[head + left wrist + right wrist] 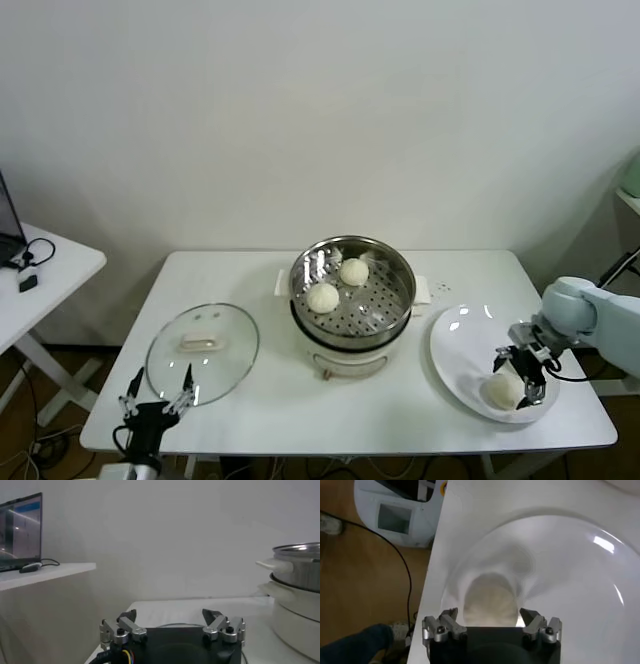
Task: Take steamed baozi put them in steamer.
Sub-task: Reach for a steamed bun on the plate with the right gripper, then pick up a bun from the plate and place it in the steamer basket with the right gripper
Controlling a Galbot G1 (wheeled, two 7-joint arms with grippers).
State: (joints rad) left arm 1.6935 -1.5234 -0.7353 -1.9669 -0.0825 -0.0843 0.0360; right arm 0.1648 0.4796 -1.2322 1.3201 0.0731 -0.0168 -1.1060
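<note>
The steel steamer [385, 262] stands mid-table on its white cooker base and holds two baozi, one near its front left [322, 297] and one further back [353, 271]. A third baozi [499, 391] lies on the front part of the white plate [462, 345] at the right. My right gripper [519, 377] is open just over this baozi. In the right wrist view the baozi [490, 599] sits between the spread fingers of the gripper [490, 615], and they do not grip it. My left gripper [158, 393] is parked open at the table's front left. A fourth baozi is not in view.
The round glass lid [203, 341] lies flat left of the steamer, just behind the left gripper. The steamer's side also shows in the left wrist view [299, 575]. A white side table [45, 275] with a laptop stands at far left. The plate is close to the table's front right edge.
</note>
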